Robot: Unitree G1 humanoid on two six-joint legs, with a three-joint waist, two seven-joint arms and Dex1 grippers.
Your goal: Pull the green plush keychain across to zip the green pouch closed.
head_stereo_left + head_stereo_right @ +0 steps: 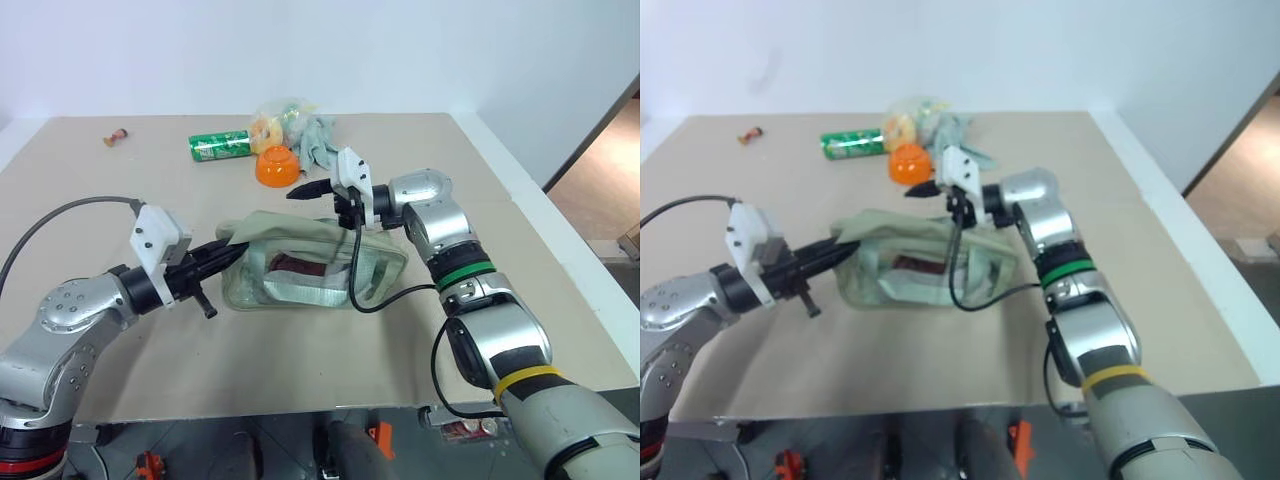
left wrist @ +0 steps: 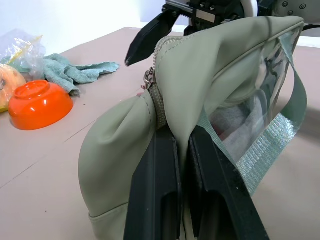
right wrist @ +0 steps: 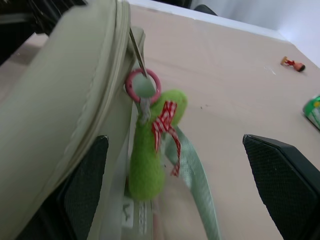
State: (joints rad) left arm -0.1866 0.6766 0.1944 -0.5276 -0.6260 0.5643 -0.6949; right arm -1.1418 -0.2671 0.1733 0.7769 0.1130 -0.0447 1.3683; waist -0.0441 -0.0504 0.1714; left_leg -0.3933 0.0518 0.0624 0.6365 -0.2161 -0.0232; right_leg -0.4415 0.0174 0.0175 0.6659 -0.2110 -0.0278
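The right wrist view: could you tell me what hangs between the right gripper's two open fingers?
The green plush keychain with a red-checked bow hangs there from a pink ring on the green pouch, untouched by either finger of the right gripper.

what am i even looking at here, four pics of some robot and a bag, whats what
It is a two-armed humanoid robot at a table. Two pictures come from cameras in its head, two from cameras on its wrists. The left gripper is shut, pinching one end of the green pouch. The right gripper has its fingers wide open on either side of the green plush keychain, which hangs from the zip pull. Farther back lie an orange bowl, a green can, a cloth and a plastic bag.
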